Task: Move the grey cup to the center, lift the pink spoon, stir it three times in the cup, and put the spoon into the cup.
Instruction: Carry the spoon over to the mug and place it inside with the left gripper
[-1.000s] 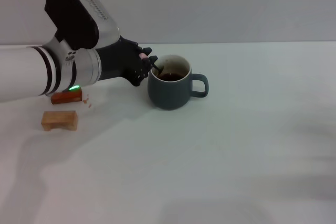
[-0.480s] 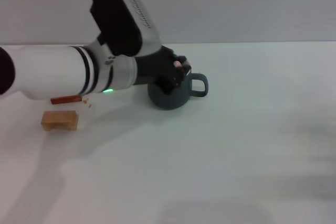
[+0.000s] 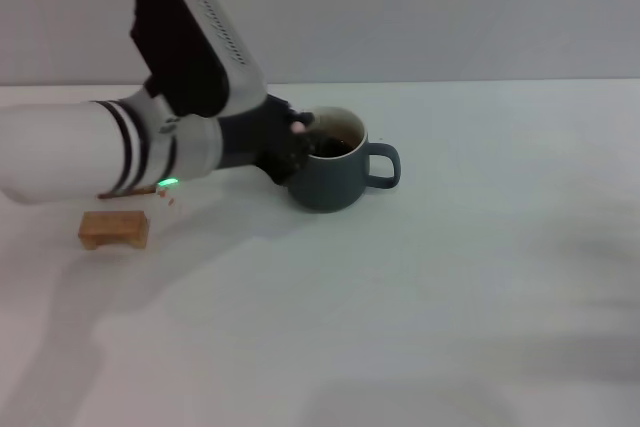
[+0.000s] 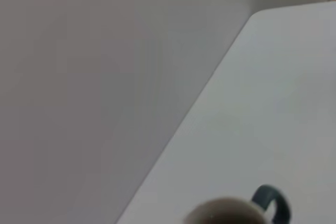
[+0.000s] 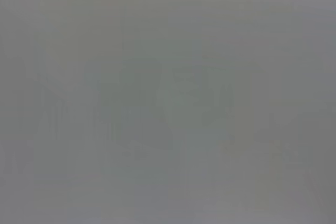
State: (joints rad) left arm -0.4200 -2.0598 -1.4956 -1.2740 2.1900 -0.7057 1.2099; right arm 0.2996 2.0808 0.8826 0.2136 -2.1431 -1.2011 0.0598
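Reaching in from the left, the left gripper (image 3: 297,137) sits right at the near-left rim of the grey cup (image 3: 335,175), its dark fingers (image 3: 285,152) bunched against the mug's wall and lip. A small pink bit shows at the fingertips, which looks like the handle end of the pink spoon (image 3: 298,128), so the fingers seem closed around it, though it's tiny in the head view and I wouldn't swear to it. The rest of the spoon dips toward the dark liquid just past the fingertips, and I can't really make it out there.

The cup stands upright on the white table (image 3: 420,287), with its loop handle pointing away from the fingers, on the far side of the mug. Back behind the gripper, under the forearm, sits a tan wooden block (image 3: 113,229), with a reddish-brown block (image 3: 130,188) mostly hidden by the arm.

The left wrist view only catches the mug's rim (image 4: 223,211) and handle. The right gripper doesn't show anywhere.
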